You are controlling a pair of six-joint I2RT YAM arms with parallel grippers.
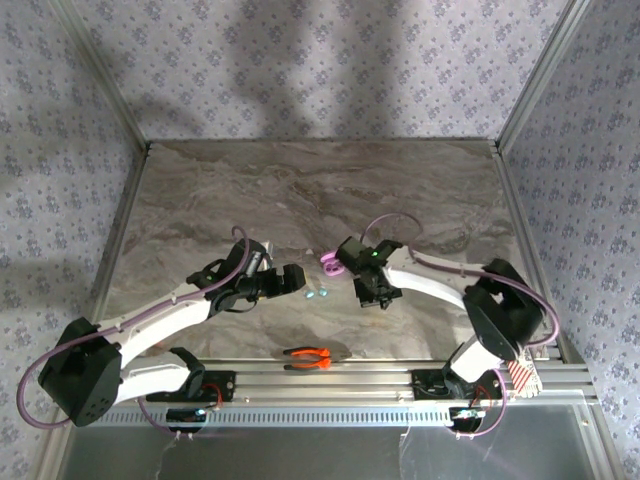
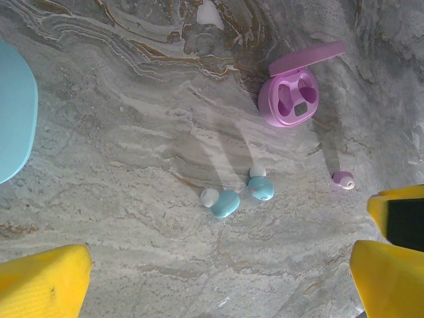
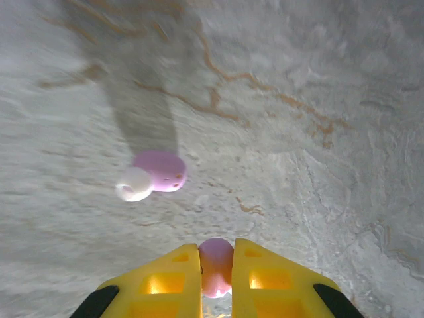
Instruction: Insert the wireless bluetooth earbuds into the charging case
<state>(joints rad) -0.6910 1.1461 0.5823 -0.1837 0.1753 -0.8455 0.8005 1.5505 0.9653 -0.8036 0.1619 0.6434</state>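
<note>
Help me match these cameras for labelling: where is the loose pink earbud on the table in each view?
Top external: too small to tell.
Left wrist: loose pink earbud, right of centre, below the open pink case.
Right wrist: earbud left of centre, ahead of the right gripper pinching a second pink earbud.
Shared landmark: the veined marble table.
</note>
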